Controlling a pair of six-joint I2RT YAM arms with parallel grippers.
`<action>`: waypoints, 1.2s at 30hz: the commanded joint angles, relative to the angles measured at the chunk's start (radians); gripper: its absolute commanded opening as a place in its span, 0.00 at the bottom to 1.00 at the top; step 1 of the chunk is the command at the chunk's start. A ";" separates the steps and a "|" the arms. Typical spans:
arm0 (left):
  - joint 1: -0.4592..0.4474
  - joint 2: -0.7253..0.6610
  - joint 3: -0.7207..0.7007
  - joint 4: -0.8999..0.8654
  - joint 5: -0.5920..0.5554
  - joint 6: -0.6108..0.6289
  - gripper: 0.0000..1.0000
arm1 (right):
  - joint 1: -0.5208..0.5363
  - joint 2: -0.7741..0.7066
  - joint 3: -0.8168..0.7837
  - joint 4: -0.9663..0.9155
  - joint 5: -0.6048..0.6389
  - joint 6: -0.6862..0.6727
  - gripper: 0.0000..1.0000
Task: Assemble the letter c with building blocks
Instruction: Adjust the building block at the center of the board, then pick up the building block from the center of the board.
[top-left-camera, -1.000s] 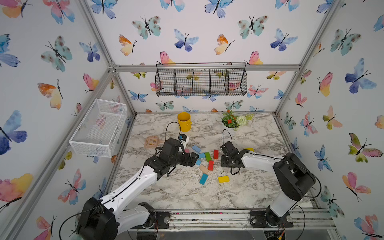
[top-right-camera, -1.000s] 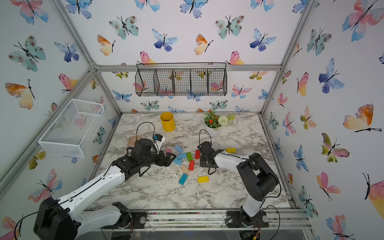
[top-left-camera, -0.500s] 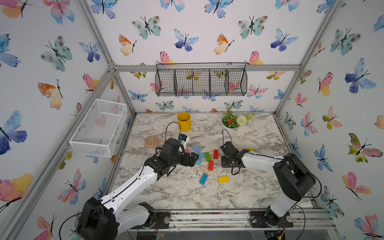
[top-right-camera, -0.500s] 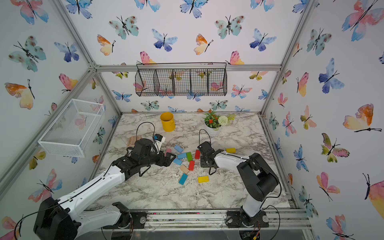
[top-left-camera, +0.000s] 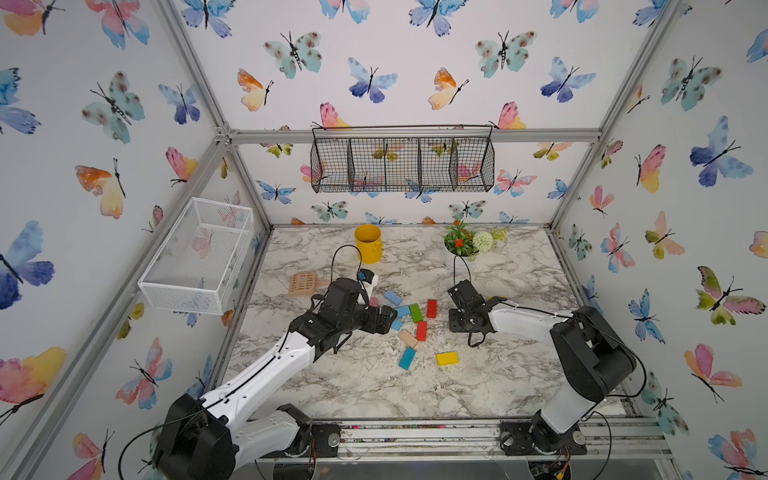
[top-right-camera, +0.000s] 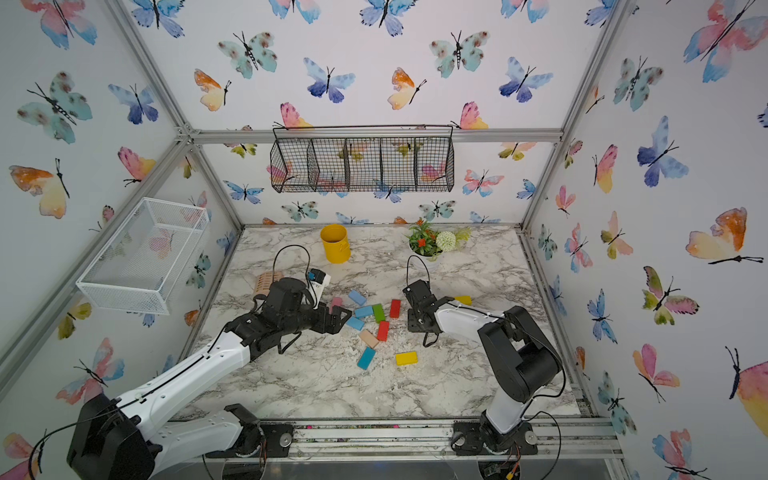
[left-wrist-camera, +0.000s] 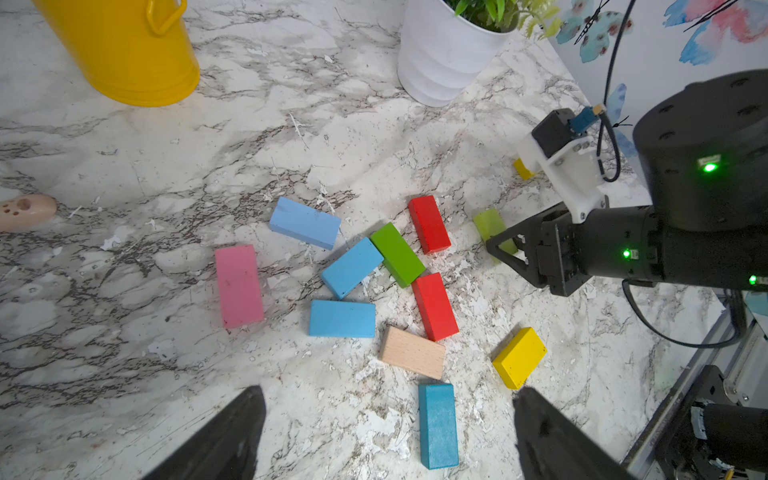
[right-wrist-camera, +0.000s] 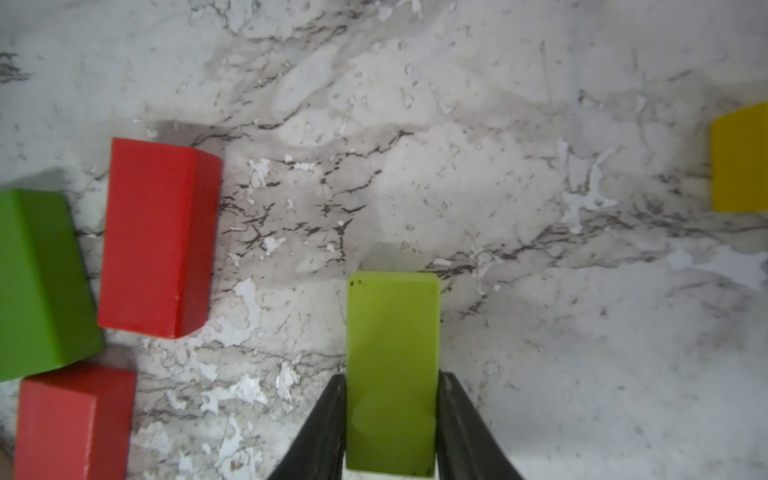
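Observation:
Several building blocks lie flat in a loose cluster mid-table: a pink one (left-wrist-camera: 239, 286), blue ones (left-wrist-camera: 352, 268), a dark green one (left-wrist-camera: 397, 254), two red ones (left-wrist-camera: 429, 224) (left-wrist-camera: 435, 306), tan (left-wrist-camera: 412, 352), teal (left-wrist-camera: 438, 426) and yellow (left-wrist-camera: 519, 357). My left gripper (left-wrist-camera: 388, 399) hovers open at the cluster's left edge (top-left-camera: 386, 320), holding nothing. My right gripper (right-wrist-camera: 390, 378) is low at the table to the right of the cluster (top-left-camera: 456, 327). Its fingers press both long sides of a lime-green block (right-wrist-camera: 392, 332) lying on the marble. Another yellow block (right-wrist-camera: 739, 158) lies just beyond.
A yellow bucket (top-left-camera: 368, 244) and a potted plant (top-left-camera: 461, 243) stand at the back of the marble table. A tan slotted scoop (top-left-camera: 305, 283) lies behind my left arm. A white wire basket (top-left-camera: 199, 257) hangs on the left wall, a black one (top-left-camera: 403, 162) on the back wall.

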 joint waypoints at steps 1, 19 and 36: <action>0.001 -0.014 -0.011 0.000 -0.003 0.009 0.94 | -0.004 -0.032 -0.016 -0.028 0.012 -0.014 0.53; 0.001 -0.020 -0.025 0.000 -0.006 -0.018 0.94 | 0.052 -0.091 0.036 0.013 -0.108 0.058 0.54; 0.000 -0.037 -0.041 0.011 -0.015 -0.022 0.94 | 0.099 0.188 0.292 -0.051 0.009 0.193 0.64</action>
